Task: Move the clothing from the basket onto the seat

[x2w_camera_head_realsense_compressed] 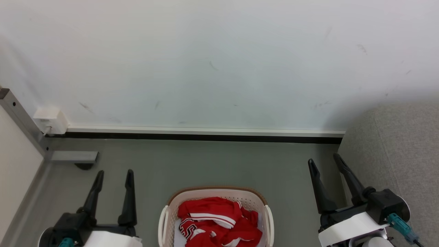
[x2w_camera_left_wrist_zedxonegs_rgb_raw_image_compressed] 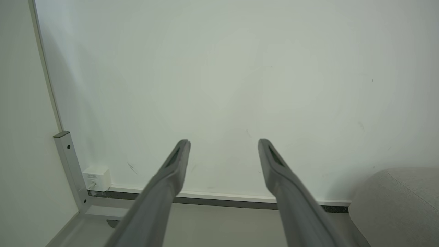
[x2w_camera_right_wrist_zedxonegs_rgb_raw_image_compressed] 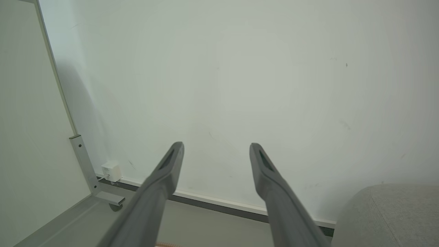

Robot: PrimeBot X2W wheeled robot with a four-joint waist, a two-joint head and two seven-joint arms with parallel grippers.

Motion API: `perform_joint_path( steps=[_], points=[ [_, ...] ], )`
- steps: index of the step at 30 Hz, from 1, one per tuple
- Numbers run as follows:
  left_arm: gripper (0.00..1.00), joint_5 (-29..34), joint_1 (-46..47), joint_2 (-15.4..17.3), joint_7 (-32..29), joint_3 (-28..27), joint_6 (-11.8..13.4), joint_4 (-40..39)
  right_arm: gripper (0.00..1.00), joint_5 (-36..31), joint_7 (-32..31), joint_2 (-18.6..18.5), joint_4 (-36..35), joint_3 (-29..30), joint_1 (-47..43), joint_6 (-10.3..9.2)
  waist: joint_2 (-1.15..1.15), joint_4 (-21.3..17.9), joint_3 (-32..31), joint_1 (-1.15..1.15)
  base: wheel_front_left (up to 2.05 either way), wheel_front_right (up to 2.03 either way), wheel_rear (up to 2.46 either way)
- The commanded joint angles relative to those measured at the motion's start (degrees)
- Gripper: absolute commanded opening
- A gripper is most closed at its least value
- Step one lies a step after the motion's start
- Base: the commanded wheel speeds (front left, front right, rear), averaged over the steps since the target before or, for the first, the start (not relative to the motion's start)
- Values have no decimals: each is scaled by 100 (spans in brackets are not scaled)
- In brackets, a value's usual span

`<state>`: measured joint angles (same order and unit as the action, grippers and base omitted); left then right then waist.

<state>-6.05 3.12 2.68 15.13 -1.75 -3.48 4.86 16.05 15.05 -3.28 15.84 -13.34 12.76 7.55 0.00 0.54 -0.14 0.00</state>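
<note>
The clothing point(x2w_camera_head_realsense_compressed: 216, 221) lies heaped in the basket point(x2w_camera_head_realsense_compressed: 166, 219) at bottom centre, the seat point(x2w_camera_head_realsense_compressed: 398, 161) at the right edge, while the left pincer point(x2w_camera_head_realsense_compressed: 115, 176) and right pincer point(x2w_camera_head_realsense_compressed: 324, 161) flank it, both spread open and empty, seemingly poised to reach in.

Cropped and covered parts
Between left hand point(x2w_camera_head_realsense_compressed: 115, 171) and right hand point(x2w_camera_head_realsense_compressed: 323, 157), basket point(x2w_camera_head_realsense_compressed: 240, 195) cut by the bottom edge, near half lost; clothing point(x2w_camera_head_realsense_compressed: 212, 219) cropped likewise, lettering folded and unreadable. Just right of the right hand, seat point(x2w_camera_head_realsense_compressed: 401, 154) sliced by the right and bottom edges. Beyond the left hand, print on the wall box point(x2w_camera_head_realsense_compressed: 50, 120) too small to read.
</note>
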Motion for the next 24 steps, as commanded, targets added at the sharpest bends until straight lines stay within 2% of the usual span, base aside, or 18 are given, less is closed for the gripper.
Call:
perform_joint_path(
  steps=[1, 24],
  points=[
    [100, 65, -59, 38, 4, -22, 15, -24, 100, -24, 19, 9, 17, 22, 37, -12, 0, -6, 3, 0, 0, 0, 0],
    [100, -2, -4, 37, 4, -20, -16, -28, 100, -25, 19, 31, -2, 138, 126, -12, 0, -106, 174, 0, 0, 0, 0]
  ],
)
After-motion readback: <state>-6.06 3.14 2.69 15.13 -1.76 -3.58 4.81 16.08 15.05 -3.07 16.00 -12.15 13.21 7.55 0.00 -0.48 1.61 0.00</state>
